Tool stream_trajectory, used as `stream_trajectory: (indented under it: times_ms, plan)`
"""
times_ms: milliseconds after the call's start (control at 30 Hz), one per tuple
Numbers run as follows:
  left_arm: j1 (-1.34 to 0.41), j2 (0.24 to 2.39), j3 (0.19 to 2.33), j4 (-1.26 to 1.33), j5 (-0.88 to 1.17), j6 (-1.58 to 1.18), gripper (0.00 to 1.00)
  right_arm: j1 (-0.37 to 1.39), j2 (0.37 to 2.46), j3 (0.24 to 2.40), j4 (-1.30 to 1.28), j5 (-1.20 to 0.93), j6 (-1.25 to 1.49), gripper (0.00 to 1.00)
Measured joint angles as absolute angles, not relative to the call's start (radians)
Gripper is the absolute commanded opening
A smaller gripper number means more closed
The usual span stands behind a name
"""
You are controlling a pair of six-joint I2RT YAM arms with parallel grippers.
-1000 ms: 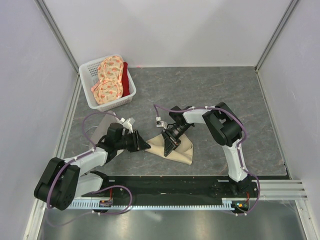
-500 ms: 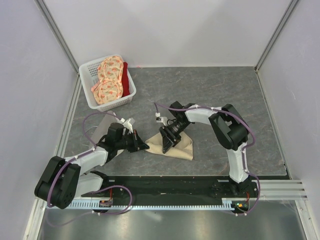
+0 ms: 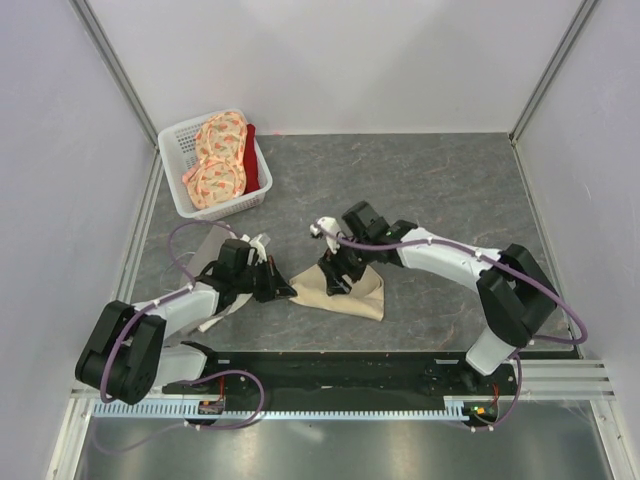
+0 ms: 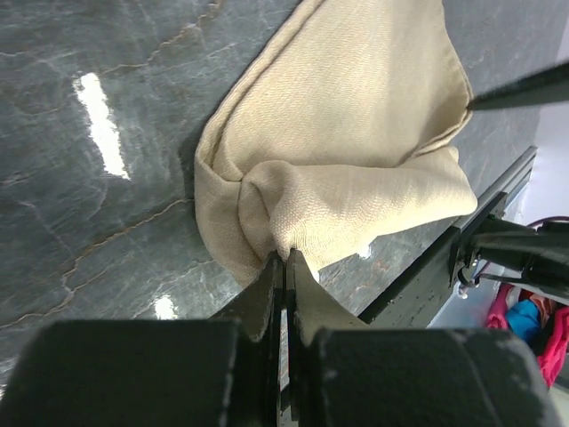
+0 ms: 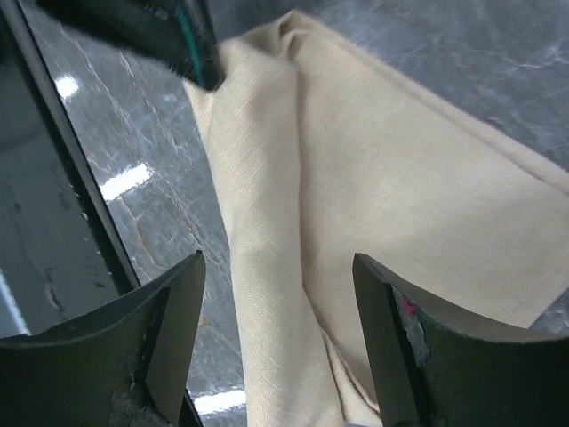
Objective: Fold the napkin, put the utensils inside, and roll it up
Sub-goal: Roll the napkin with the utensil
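Early: napkin [image 3: 345, 292] loosely folded, my left gripper [image 4: 284, 267] clenched on its bunched edge, right gripper [image 5: 277, 267] spread, empty; utensils, rolling not yet done.

My view of the dark grey stone-look table [image 3: 450, 200]

The beige napkin [image 3: 360, 298] lies rumpled on it, right under my right gripper [image 3: 333, 283] and touching the tip of my left gripper [image 3: 285, 291]. A white basket [image 3: 168, 165] sits well beyond the left gripper. A pale grey cloth [image 3: 205, 252] lies beneath that arm.
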State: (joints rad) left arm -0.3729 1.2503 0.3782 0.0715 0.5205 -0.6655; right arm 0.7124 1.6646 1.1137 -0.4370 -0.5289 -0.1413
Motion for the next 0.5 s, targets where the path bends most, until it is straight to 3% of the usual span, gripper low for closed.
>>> stream_trajectory:
  times_ms: [233,500]
  plan:
    - [-0.351,1.29,0.399,0.043,0.521,-0.665,0.02,0.881,1.639,1.027,-0.369,-0.34,-0.182,0.79]
    - [-0.334,1.301,0.405,0.038,0.527,-0.665,0.02,0.937,1.647,1.021,-0.331,-0.263,-0.199,0.76]
